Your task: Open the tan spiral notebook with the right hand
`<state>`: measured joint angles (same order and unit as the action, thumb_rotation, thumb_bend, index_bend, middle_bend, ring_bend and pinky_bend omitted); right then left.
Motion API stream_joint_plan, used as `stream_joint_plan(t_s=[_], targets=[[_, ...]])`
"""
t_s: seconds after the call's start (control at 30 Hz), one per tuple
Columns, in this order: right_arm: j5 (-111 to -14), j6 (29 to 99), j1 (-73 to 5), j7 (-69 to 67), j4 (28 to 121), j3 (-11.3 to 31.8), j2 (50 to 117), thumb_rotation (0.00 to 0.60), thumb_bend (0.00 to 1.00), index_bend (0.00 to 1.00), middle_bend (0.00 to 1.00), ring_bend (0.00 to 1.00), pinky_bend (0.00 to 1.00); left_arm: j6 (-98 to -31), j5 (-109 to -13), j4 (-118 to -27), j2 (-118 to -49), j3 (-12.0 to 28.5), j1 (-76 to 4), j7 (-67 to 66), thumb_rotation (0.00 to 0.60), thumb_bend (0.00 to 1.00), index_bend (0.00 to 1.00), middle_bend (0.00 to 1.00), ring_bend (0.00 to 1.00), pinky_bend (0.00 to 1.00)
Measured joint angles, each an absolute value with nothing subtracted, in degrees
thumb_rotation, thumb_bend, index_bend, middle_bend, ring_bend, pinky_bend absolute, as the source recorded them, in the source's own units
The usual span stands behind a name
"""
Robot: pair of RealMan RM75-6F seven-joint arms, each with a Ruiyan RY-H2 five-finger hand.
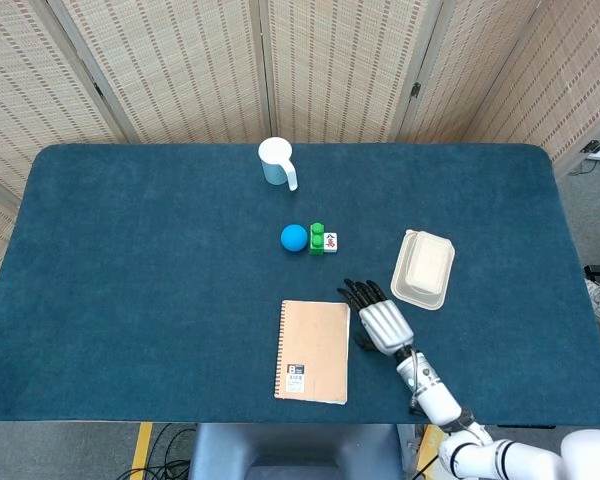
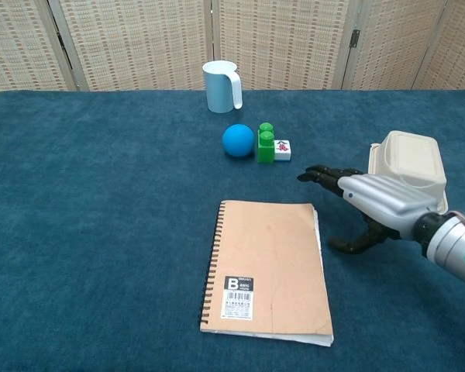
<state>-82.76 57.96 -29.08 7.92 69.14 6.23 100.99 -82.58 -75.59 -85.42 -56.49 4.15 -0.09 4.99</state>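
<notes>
The tan spiral notebook (image 1: 314,350) (image 2: 268,269) lies closed on the blue table, spiral along its left edge, a barcode label near its front. My right hand (image 1: 377,319) (image 2: 366,204) hovers just right of the notebook's right edge, fingers stretched out and apart, thumb hanging down toward the page edge, holding nothing. Whether the thumb touches the notebook is unclear. My left hand shows in neither view.
A beige clamshell box (image 1: 423,269) (image 2: 407,164) sits right behind my right hand. A blue ball (image 1: 294,237), a green brick (image 1: 317,238) and a small white tile (image 1: 330,242) stand beyond the notebook. A light blue jug (image 1: 277,162) stands farther back.
</notes>
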Motion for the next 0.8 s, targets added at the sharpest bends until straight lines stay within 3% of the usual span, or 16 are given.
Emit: stream_joint_plan(t_s=[0.8], targets=[[-82.49, 57.13, -33.04, 2.59, 65.40, 6.76, 104.21, 0.600, 0.39, 0.02, 0.00, 0.00, 0.00, -79.44, -72.93, -82.60, -56.98, 5.06, -0.35, 7.51, 0.600, 0.02, 0.10, 0.06, 0.09, 0.14]])
